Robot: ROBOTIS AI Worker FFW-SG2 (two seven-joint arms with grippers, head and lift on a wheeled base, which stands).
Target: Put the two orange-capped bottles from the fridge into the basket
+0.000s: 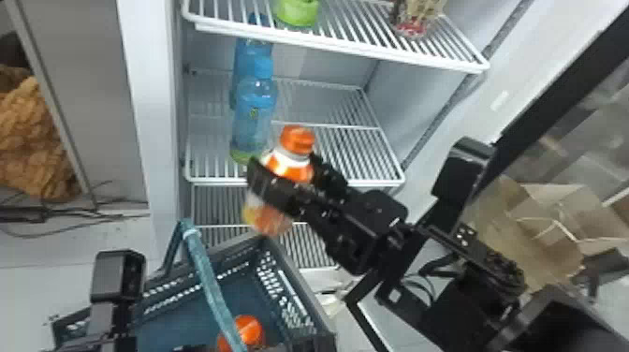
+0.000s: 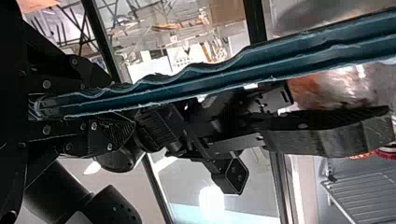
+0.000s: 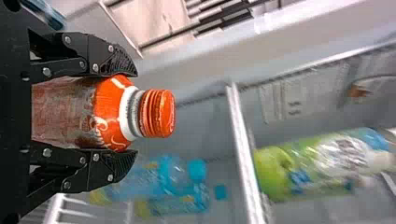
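In the head view, my right gripper (image 1: 286, 169) is shut around an orange-capped bottle (image 1: 297, 139), held tilted between the fridge shelf and the basket (image 1: 306, 292). The right wrist view has this bottle (image 3: 159, 113) pinched between both fingers of my right gripper (image 3: 133, 113), cap pointing outward. Another orange cap (image 1: 249, 330) sits low inside the basket, its bottle partly behind the teal handle (image 1: 208, 276). My left gripper (image 1: 114, 334) is at the basket's left side; in the left wrist view the left gripper (image 2: 109, 103) is shut on the handle (image 2: 224, 77).
Two blue bottles (image 1: 255, 105) stand on the middle fridge shelf (image 1: 337, 145), left of the held bottle. A green container (image 1: 298, 11) and a red-based one (image 1: 413, 27) are on the upper shelf. The fridge's side wall (image 1: 145, 93) rises behind the basket; cardboard (image 1: 538, 215) lies at right.
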